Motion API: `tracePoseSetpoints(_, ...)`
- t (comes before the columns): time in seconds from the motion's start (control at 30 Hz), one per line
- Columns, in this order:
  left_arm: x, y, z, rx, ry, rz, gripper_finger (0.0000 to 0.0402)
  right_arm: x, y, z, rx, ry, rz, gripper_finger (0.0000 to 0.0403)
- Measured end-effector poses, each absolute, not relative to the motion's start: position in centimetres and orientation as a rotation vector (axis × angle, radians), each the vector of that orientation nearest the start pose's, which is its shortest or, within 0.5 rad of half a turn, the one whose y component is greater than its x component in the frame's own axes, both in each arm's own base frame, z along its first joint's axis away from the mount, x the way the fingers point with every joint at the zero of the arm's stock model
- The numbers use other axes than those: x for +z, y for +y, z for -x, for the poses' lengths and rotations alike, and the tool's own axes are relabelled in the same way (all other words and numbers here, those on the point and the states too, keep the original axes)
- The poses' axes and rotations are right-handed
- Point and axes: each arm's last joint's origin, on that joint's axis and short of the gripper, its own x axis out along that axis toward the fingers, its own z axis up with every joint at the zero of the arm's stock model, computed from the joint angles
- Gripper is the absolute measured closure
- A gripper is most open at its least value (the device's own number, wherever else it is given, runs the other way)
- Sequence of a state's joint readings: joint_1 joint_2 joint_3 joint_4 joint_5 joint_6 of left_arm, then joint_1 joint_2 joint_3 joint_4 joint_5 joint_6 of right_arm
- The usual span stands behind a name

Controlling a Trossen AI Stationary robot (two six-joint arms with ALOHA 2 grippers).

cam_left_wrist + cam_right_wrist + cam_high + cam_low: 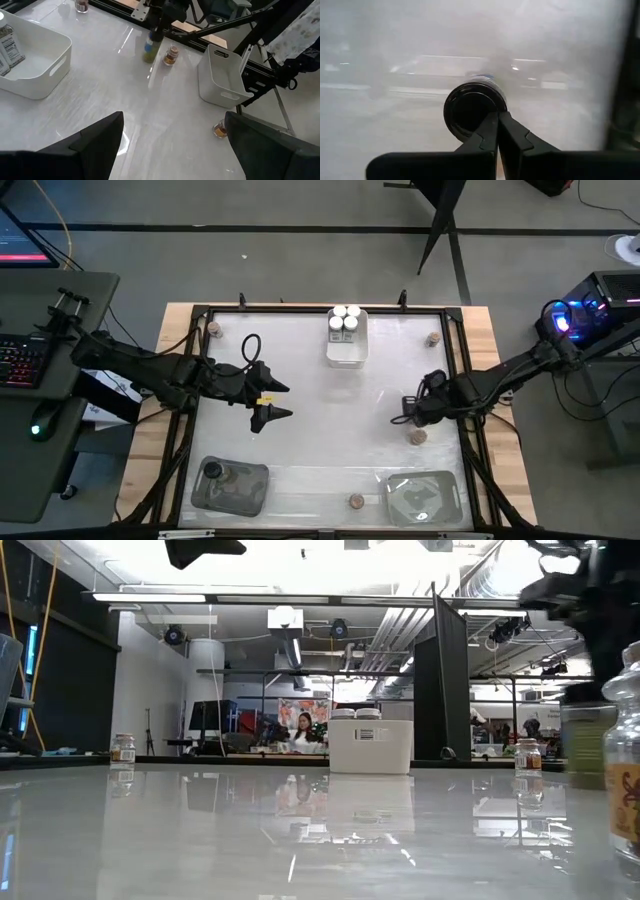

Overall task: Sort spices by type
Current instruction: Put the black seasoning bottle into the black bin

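One camera looks straight down; another sits level at the table [300, 380]; both share the white tray [347, 340] of jars.

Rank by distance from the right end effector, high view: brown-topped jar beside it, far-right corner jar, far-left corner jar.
From the right end effector:
1. Brown-topped jar, right beside it.
2. Far-right corner jar, same side.
3. Far-left corner jar, across the table.

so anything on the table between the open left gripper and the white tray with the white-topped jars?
No. In the high view the stretch from the left gripper to the white tray holding the white-topped jars is bare tabletop.
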State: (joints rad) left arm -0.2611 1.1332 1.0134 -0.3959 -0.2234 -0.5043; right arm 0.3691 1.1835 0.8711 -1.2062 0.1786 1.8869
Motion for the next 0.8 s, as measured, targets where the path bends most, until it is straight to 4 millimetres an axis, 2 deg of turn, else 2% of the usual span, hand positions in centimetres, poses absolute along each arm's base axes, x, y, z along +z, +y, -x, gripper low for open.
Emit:
tracePoseSetpoints(0.3, 32.6, -5.6, -23.5, 0.090, 0.497, 0.370, 0.0067, 22.5, 4.5, -20.7, -1.010, 0.922, -1.125, 0.0403)
tracePoseSetpoints(0.67, 32.6, -5.6, -23.5, 0.089, 0.497, 0.368, 0.0067, 20.0, 3.1, -28.2, -0.736, 0.686, -1.180, 0.0403)
tracePoseSetpoints(0.8, 32.5, -5.6, -23.5, 0.084, 0.499, 0.361, 0.0067, 18.2, 2.6, -30.1, -0.689, 0.663, -1.198, 0.0403)
